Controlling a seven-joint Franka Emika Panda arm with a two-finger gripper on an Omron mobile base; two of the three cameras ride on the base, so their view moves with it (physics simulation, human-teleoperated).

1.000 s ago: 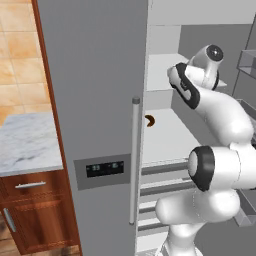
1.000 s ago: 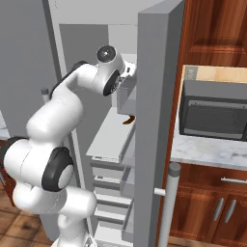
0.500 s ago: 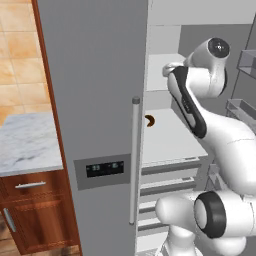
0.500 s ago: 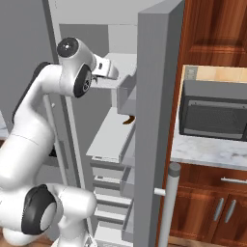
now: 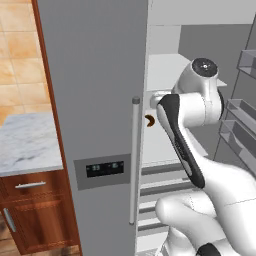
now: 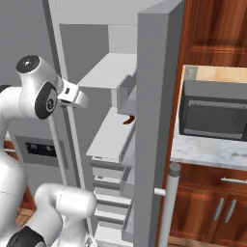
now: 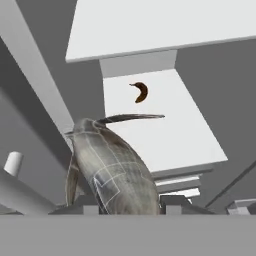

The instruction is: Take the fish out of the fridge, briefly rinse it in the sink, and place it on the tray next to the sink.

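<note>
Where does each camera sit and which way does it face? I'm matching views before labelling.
Left base view: behind the arm's left, facing the fridge door front and open shelves; white arm at right.
Right base view: behind its right, facing the fridge interior, door edge and microwave; arm at left.
Hand view: on the hand, looking along the gripper past the held fish into the fridge.
All three share the small brown item on the shelf.

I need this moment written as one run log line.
gripper: shut on mottled grey fish | tall grey fridge: open | small brown item: on white shelf
</note>
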